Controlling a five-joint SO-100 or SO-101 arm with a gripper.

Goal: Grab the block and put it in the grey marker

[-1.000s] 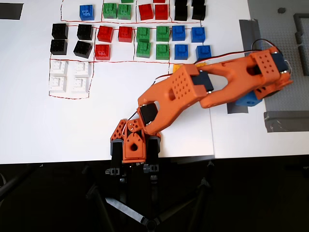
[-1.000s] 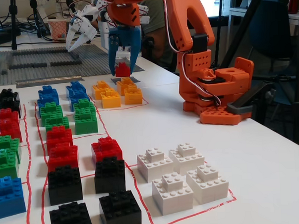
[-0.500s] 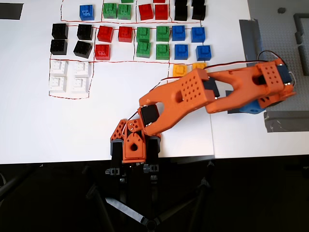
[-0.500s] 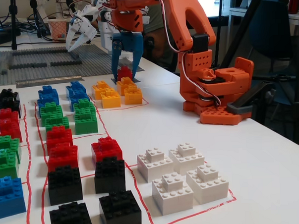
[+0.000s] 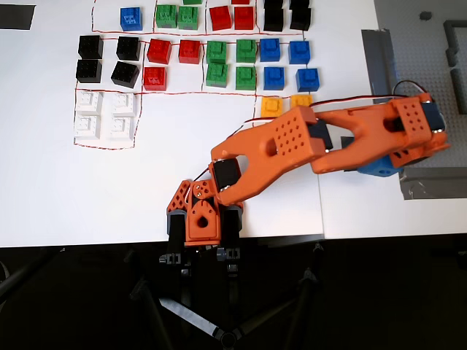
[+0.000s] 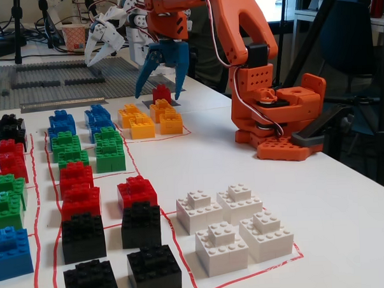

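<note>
In the fixed view the red block (image 6: 161, 93) stands on the small grey marker (image 6: 147, 104), just beyond the orange-yellow blocks (image 6: 149, 120). My gripper (image 6: 158, 90), with blue fingers (image 6: 144, 73), hangs open over the block, one finger on each side of it. I cannot tell whether the fingers touch it. In the overhead view the orange arm reaches right from its base (image 5: 197, 219), and only the blue part of the gripper (image 5: 379, 169) shows under the wrist. The block and marker are hidden beneath it there.
Rows of blue, green, red, black and white blocks (image 5: 102, 117) fill red-outlined areas on the white table. Long grey tape strips (image 5: 379, 58) and a grey studded baseplate (image 6: 49, 80) lie near the gripper. A white second gripper (image 6: 104, 36) hangs beyond it.
</note>
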